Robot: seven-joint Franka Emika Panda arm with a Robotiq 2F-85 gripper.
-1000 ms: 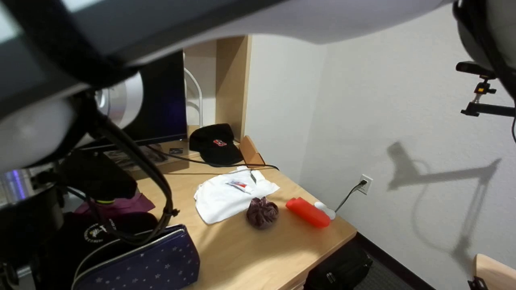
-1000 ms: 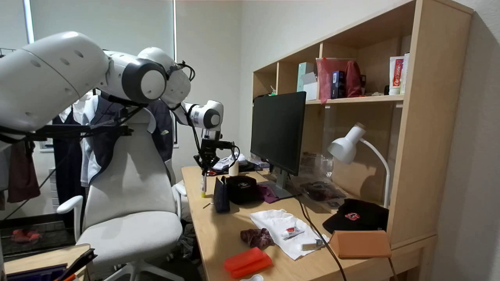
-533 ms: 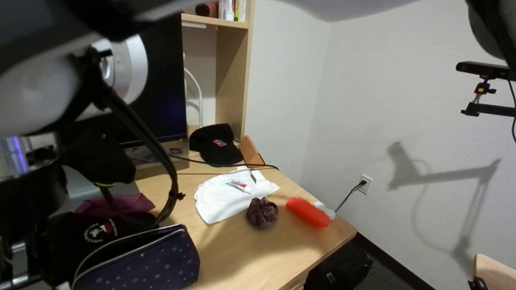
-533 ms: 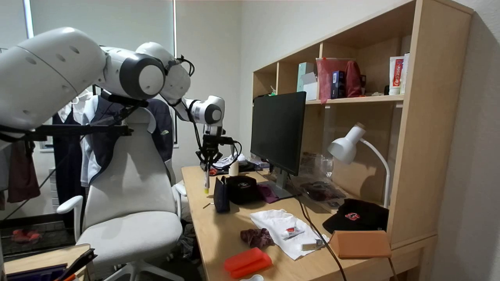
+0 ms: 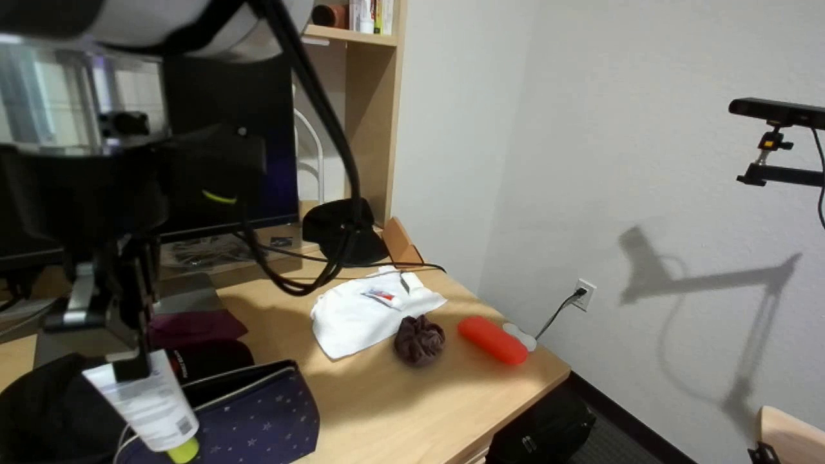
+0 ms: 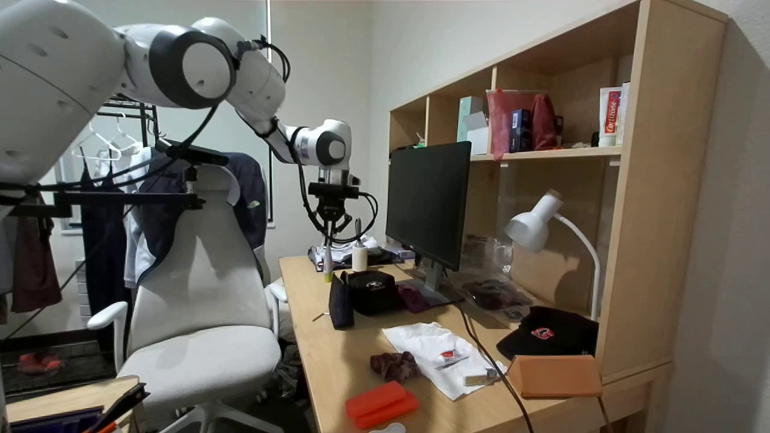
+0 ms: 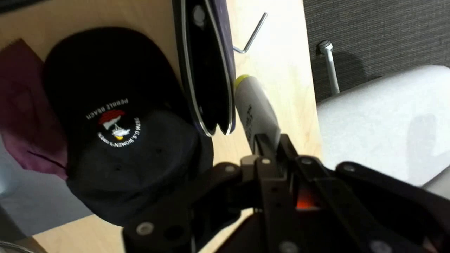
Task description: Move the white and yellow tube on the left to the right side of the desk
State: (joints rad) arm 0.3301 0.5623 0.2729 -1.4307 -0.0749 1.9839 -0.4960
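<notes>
The jaws stand narrow, pinched on the wide end of the tube, and the gripper holds it cap down, leaning right. It hangs over the left part of the desk, off its surface as far as I can judge, just beside the pouch; whether the cap touches the pouch I can't tell. So the grasp and lift look done to me, and the step in hand is the carry, with nearly the whole crossing ahead. Beyond the pouch, on the far side from the chair, sits the hat; a bent rod lies on the near side. Well off to the right are the scrunchie, the white sheet and the red case. The next move, I'd say, calls for a little more height, so that the cap passes over the pouch or rounds it on the near side, then a level sweep to the right with the grip kept firm. After that it wants a spot by the scrunchie or the red case, and not on top of either. With the tube slanted like this it will probably settle on its side rather than stand, so I'd look for a low, gentle release.
</notes>
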